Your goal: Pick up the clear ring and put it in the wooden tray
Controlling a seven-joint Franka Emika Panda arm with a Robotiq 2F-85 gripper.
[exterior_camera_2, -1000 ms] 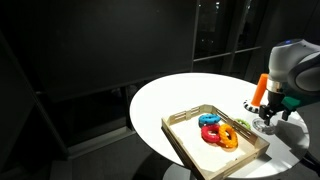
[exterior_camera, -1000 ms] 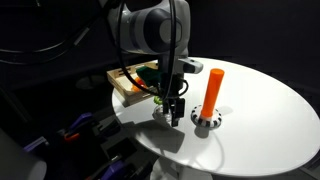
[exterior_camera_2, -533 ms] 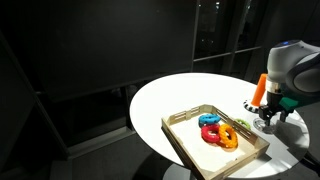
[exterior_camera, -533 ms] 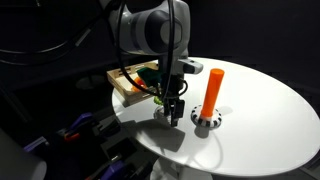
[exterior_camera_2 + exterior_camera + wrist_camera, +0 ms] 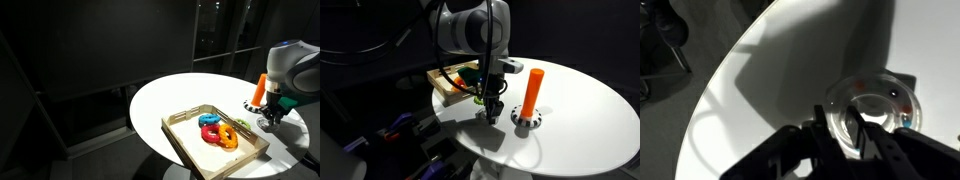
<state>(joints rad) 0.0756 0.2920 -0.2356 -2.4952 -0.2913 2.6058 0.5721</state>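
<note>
Dim room; white table [image 5: 580,100]: orange peg [image 5: 532,88] just beside the gripper [image 5: 492,115], wooden tray [image 5: 183,127] near (coloured rings [image 5: 215,131] inside); the clear ring [image 5: 880,108] lies at its fingertips, gripped.

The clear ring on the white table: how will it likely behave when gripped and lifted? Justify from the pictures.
The clear ring looks glassy and smooth, so it may slip when squeezed. It has a neat round shape, so probably stiff. Lying flat on the table, it seems unlikely to roll.
</note>
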